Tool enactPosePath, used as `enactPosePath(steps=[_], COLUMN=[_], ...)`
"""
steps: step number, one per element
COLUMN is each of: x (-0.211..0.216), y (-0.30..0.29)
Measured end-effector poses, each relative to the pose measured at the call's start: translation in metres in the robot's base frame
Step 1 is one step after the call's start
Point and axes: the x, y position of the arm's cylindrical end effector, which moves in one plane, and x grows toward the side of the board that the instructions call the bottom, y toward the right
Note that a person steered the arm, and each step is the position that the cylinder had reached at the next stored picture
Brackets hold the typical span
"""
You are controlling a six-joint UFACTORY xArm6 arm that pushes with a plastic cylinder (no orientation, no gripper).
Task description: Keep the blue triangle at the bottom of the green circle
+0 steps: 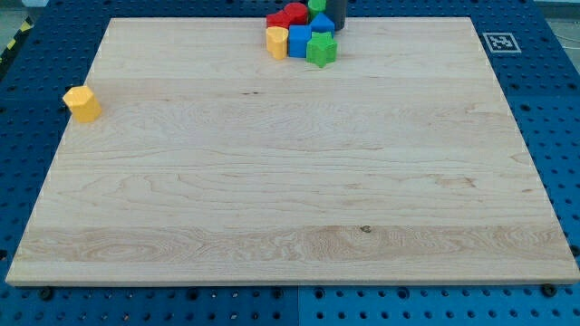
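- My tip sits at the view's top edge, bare rod holding nothing, just right of the cluster.
- The blue triangle lies beside it, below and a little right of the green circle.
- Not quite done; a small nudge left remains.
- Around them: red block, blue cube, green star, yellow block.
- Another yellow block sits well apart, left.

One camera only, set high off the near edge of the wooden board, looking down and across it; the whole board fits, far edge nearly cropped
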Motion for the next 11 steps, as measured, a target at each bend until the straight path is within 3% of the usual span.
enactPosePath(steps=[2, 5, 11], x=[0.000, 0.000, 0.008], y=[-0.003, 0.075, 0.078])
